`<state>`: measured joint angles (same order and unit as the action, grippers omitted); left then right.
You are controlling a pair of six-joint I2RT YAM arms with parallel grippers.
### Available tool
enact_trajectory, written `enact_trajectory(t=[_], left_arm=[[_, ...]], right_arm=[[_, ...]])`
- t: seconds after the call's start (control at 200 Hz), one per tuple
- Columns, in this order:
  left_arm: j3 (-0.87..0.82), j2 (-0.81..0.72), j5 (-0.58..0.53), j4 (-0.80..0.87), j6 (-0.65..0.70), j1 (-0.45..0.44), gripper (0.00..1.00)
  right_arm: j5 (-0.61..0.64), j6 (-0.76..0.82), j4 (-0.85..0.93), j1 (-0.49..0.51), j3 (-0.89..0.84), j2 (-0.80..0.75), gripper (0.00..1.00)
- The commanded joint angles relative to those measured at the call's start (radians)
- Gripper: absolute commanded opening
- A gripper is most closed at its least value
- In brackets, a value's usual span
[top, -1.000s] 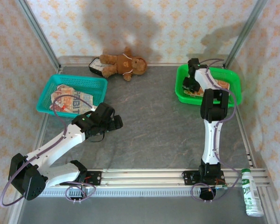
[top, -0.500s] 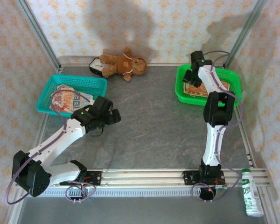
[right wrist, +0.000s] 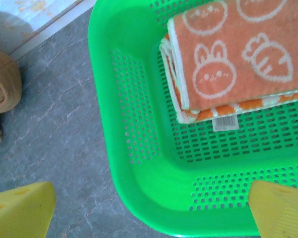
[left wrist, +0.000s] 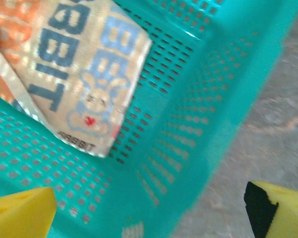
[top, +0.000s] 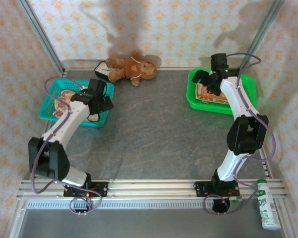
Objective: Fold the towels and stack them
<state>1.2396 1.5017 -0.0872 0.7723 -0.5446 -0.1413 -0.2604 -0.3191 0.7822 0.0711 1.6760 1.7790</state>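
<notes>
L claw [left wrist: 149, 218] open, empty, over teal plastic basket [left wrist: 203, 99] w/ cream lettered cloth towel [left wrist: 84, 74]. R claw [right wrist: 149, 210] open, empty, over green plastic basket [right wrist: 139, 188] w/ folded orange cloth towels [right wrist: 238, 54]. Brown plush teddy [top: 131, 69] at back.

Left end effector [top: 102, 103] over teal basket [top: 45, 110]; right end effector [top: 207, 82] over green basket [top: 202, 106].

Cream towel [left wrist: 89, 84]: blue block lettering, pale bunny, red heart, above yellow left fingers [left wrist: 20, 213]. Teal basket [left wrist: 198, 99] between them. Orange towel [right wrist: 238, 54]: white bunnies, carrots, above yellow right fingers [right wrist: 20, 208]. Green basket [right wrist: 139, 188] between. Grey marbled table [right wrist: 54, 134]. Brown bear [top: 131, 68].
</notes>
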Motion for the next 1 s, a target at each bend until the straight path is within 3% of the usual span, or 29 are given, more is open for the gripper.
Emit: enact_trajectory(t=[0.0,0.165,0.285,0.415,0.51,0.661,0.696,0.756,0.816,0.896,0.996], left_arm=[[0.078,0.096,-0.018,0.033,0.074,0.070,0.93],[0.207,0.284,-0.023,0.053,0.097,0.156,0.82],[0.293,0.401,-0.028,0.057,0.120,0.188,0.80],[0.387,0.546,-0.039,0.073,0.136,0.202,0.81],[0.442,0.625,-0.034,0.080,0.138,0.211,0.89],[0.489,0.713,0.010,0.080,0.128,0.228,0.84],[0.491,0.725,0.025,0.076,0.126,0.230,0.79],[0.490,0.738,0.043,0.066,0.127,0.233,0.61],[0.487,0.742,0.040,0.065,0.126,0.238,0.30],[0.479,0.715,0.038,0.062,0.120,0.245,0.01],[0.484,0.641,0.022,0.073,0.115,0.249,0.00]], right_arm=[[0.001,-0.027,-0.050,0.037,-0.048,-0.072,0.99],[0.038,-0.036,-0.057,0.103,-0.092,-0.115,0.99],[0.050,-0.052,-0.057,0.144,-0.110,-0.130,0.99],[0.051,-0.065,-0.053,0.180,-0.114,-0.139,0.99],[0.059,-0.073,-0.050,0.208,-0.116,-0.146,0.99],[0.070,-0.081,-0.035,0.246,-0.117,-0.157,0.99],[0.074,-0.085,-0.032,0.254,-0.120,-0.160,0.99],[0.076,-0.092,-0.031,0.264,-0.127,-0.169,0.99],[0.083,-0.096,-0.032,0.272,-0.136,-0.177,0.99],[0.083,-0.097,-0.031,0.277,-0.147,-0.185,0.99],[0.082,-0.099,-0.029,0.280,-0.156,-0.194,0.99]])
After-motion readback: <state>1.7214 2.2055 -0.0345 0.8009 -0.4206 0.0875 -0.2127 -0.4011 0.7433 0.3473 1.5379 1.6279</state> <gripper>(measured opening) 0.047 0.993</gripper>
